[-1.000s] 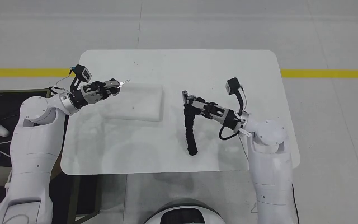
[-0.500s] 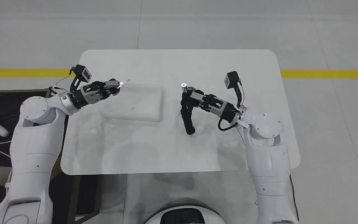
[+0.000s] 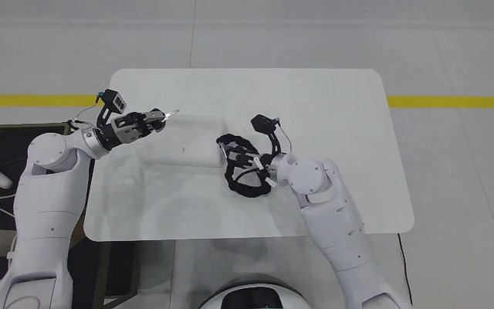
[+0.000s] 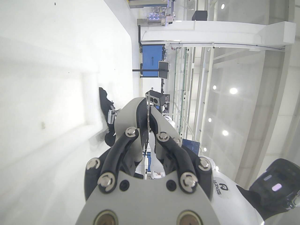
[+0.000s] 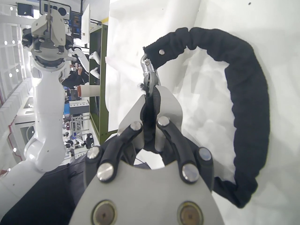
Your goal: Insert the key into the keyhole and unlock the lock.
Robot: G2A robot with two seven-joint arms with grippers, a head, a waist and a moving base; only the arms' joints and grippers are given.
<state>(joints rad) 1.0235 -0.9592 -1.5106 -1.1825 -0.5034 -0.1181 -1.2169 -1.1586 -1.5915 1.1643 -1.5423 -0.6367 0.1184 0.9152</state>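
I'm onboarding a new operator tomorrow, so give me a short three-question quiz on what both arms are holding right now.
1. True or false: the left end effector is open and empty.
2. What is the right end effector shut on? A) a screwdriver B) the black fabric-sleeved chain lock C) nothing
3. Fill in: in the top view, the white rectangular foam block lies ___ the two end effectors.
Key: 1 false, it pinches the thin metal key. 2 B, gripped close to the lock's metal end. 3 between.
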